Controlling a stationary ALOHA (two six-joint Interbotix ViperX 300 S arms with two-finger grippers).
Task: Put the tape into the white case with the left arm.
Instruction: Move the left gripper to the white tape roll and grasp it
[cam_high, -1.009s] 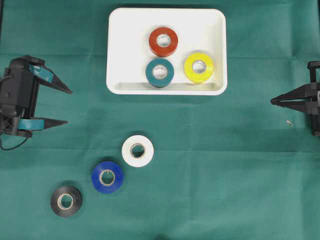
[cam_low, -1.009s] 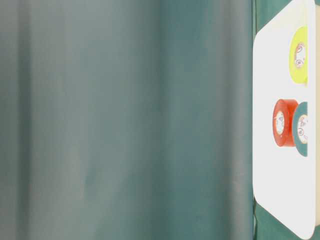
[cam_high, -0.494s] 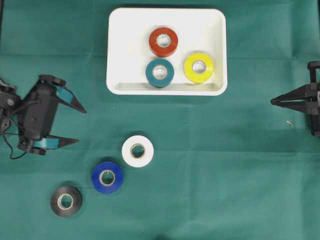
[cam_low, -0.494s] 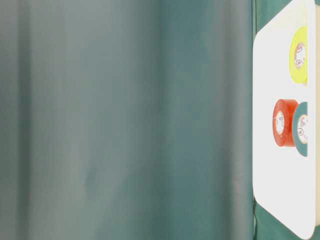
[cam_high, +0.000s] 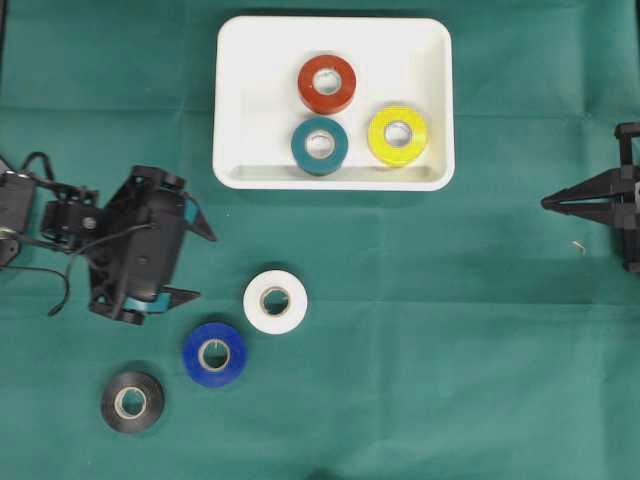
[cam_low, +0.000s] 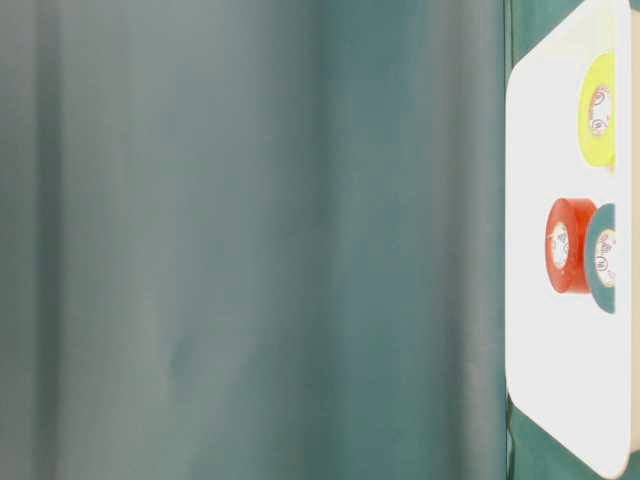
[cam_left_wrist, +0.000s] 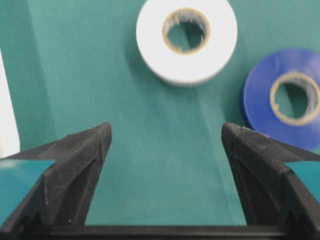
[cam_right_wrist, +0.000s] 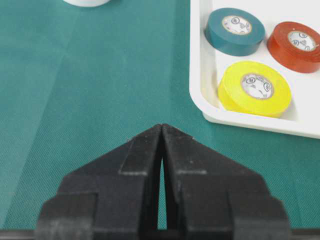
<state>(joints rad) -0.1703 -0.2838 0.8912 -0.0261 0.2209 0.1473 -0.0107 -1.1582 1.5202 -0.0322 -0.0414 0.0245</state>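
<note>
Left end effector (cam_high: 200, 262) spread wide, empty, fingers aimed 3 o'clock at white tape (cam_high: 275, 301). White case (cam_high: 240, 110) at 1 o'clock. Right end effector (cam_high: 547, 203) pinched closed.

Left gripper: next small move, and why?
Probably ease the open left gripper forward toward the white tape until its fingers straddle the roll. It is the nearest roll, lies ahead in the wrist view, and sits outside the white case.
</note>
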